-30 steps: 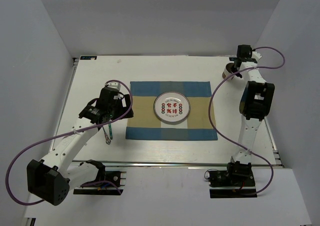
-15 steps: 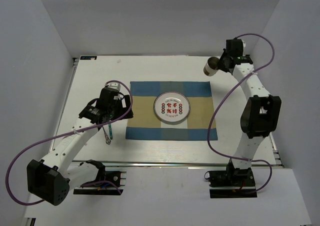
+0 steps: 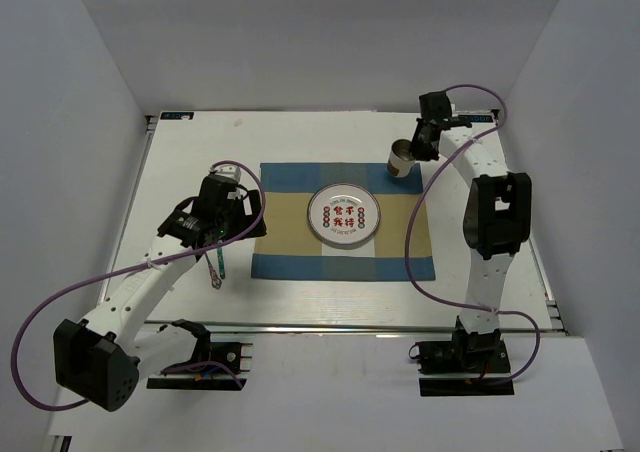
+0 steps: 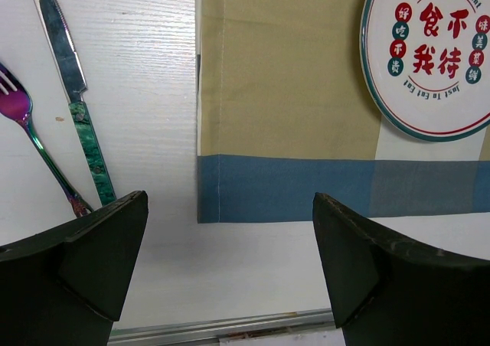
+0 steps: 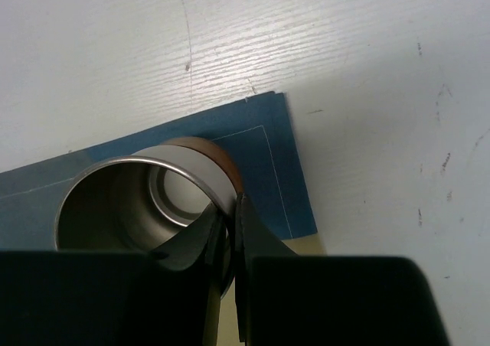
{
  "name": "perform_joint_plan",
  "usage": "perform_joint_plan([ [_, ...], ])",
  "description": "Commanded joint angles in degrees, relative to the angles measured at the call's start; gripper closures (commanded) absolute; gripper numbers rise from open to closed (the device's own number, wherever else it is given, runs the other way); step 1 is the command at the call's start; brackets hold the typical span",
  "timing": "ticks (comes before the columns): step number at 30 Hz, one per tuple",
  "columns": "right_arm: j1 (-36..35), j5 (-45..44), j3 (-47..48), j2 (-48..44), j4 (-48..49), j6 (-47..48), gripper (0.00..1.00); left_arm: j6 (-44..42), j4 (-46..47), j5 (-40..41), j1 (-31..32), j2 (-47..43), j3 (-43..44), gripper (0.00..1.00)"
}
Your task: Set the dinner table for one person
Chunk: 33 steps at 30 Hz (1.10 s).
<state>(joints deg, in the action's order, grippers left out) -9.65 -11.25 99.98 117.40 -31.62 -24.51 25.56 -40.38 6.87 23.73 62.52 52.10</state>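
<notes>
Setting about half done: your cup is coming in.
On the white rectangular dinner table (image 3: 300, 132), the blue-and-tan checked placemat (image 3: 290, 222) carries the round white red-lettered plate (image 3: 345, 215), and the green-handled knife (image 4: 76, 93) and purple fork (image 4: 31, 132) lie to its left. Your right gripper (image 5: 230, 223) pinches the wall of the round steel cup (image 3: 401, 159) over the mat's far right corner, swung in from the table's far right edge and not yet released. Your left gripper (image 4: 230, 262) hangs wide, empty and unmoved.

Bright, even light; soft shadows.
</notes>
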Motion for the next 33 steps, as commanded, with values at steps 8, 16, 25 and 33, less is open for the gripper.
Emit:
perform_joint_plan([
  [8,-0.55,-3.69,2.84,3.35,-2.83,-0.18,1.0,0.28,-0.66,0.42,-0.26,-0.65,0.73,0.02],
  [16,-0.55,-3.08,-0.14,2.57,-1.25,-0.54,0.89,0.02,-0.58,0.07,-0.26,-0.65,0.73,0.02],
  [25,-0.46,-0.44,-2.25,-3.4,0.24,-2.47,0.11,0.89,-1.63,3.83,-0.26,-0.12,1.08,0.02],
  [33,-0.63,2.18,-9.79,-20.16,7.7,-0.02,0.11,8.97,-7.6,14.04,-2.45,6.64,3.8,0.02],
])
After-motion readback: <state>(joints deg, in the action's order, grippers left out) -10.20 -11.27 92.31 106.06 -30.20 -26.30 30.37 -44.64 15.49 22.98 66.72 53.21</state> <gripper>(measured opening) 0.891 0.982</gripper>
